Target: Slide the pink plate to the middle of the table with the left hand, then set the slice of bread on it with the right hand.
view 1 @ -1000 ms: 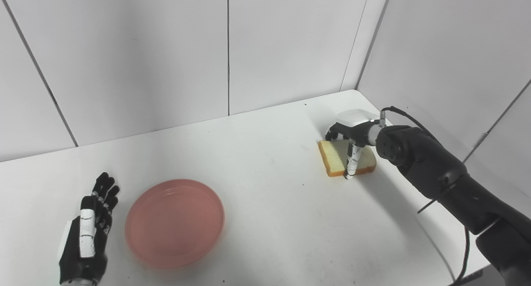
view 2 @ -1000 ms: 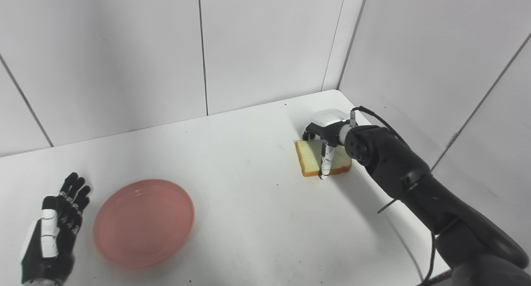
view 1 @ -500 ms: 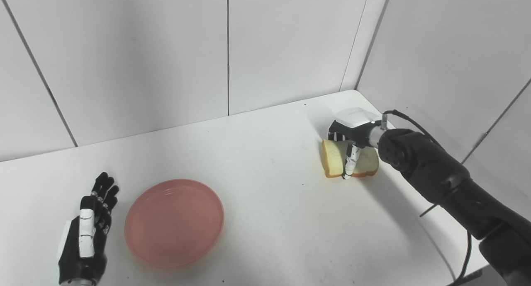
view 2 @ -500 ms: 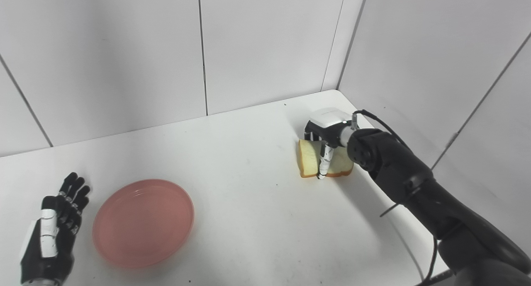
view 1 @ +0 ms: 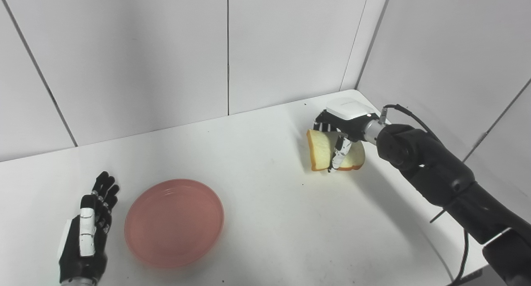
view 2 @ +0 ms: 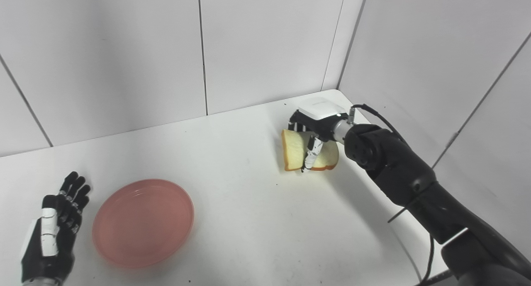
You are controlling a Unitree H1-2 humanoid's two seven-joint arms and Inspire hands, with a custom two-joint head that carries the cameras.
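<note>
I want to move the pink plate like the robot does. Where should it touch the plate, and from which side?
Probably at the raised rim on its left edge. The pink plate lies flat and shallow on the table, and the open left hand rests just beside that edge, so it could press there and push rightward.
</note>
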